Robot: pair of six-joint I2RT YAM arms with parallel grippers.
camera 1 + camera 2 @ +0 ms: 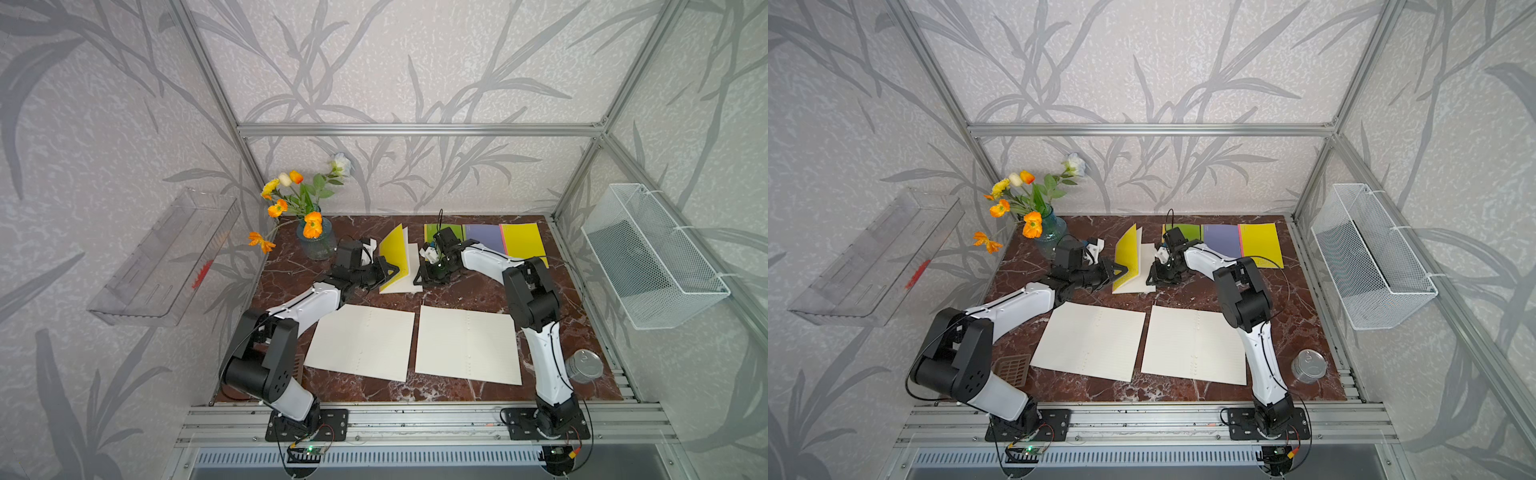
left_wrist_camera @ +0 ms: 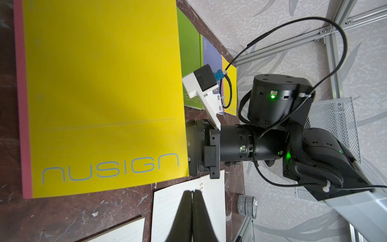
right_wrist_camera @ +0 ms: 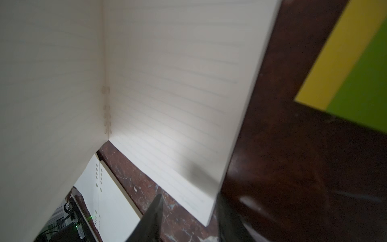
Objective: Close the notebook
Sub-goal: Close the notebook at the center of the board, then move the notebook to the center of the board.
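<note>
Closing: notebook [image 1: 401, 262] upper middle of frame, yellow cover [image 1: 395, 249] raised.
Left claw [image 2: 191, 191]: pressed together, apparently nudging cover.
Right claw [image 3: 189, 201]: slightly spread, astride page corner [image 3: 207, 224].
Risk: cover may flop back if push slips.

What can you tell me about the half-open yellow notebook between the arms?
The notebook has a yellow cover printed NUSIGN, a pink edge strip and cream ruled, hole-punched pages. It lies half open at the back of the marble table: one half flat, the other raised steeply. The shut left gripper is at the raised cover's outside; the open right gripper seems astride the flat half's corner.
</note>
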